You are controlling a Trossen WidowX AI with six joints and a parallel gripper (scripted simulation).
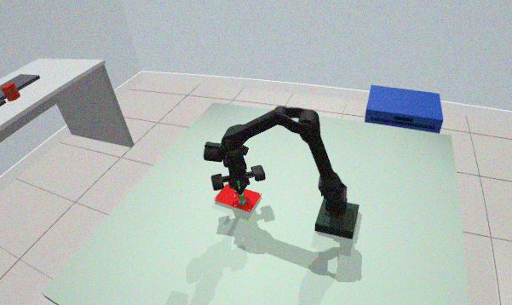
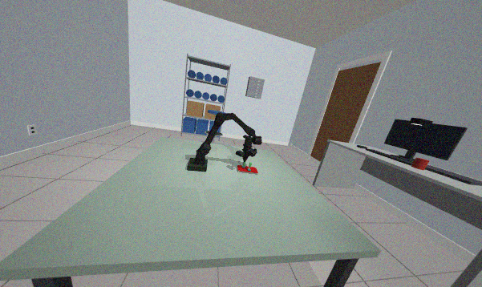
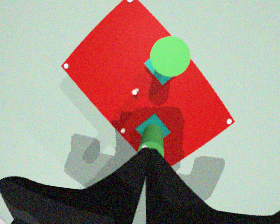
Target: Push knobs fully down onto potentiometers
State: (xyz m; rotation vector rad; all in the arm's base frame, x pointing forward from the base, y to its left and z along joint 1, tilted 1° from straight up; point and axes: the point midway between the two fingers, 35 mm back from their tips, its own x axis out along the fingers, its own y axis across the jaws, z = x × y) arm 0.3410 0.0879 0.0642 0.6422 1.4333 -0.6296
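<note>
Wrist view, one closed end effector (image 3: 148,153), two knobs, one red board (image 3: 98,65).

From my exterior camera, the board (image 1: 225,197) (image 2: 253,171) (image 3: 101,65) stands on the table (image 1: 155,234) (image 2: 186,208), the arm's base (image 1: 321,227) (image 2: 191,167) left of it. Right of the board, beyond the table, I have the desk (image 1: 87,68) (image 2: 338,168), bearing a monitor (image 2: 427,136) and a mug (image 1: 11,91) (image 2: 420,163). Well behind the board is a shelf rack (image 2: 208,61). On the board I see two knobs, one (image 1: 241,197) (image 2: 244,164) (image 3: 152,145) at the tool's (image 1: 240,189) (image 2: 245,160) (image 3: 148,150) tip, the other (image 1: 238,185) (image 2: 250,164) (image 3: 170,56) just beside.
</note>
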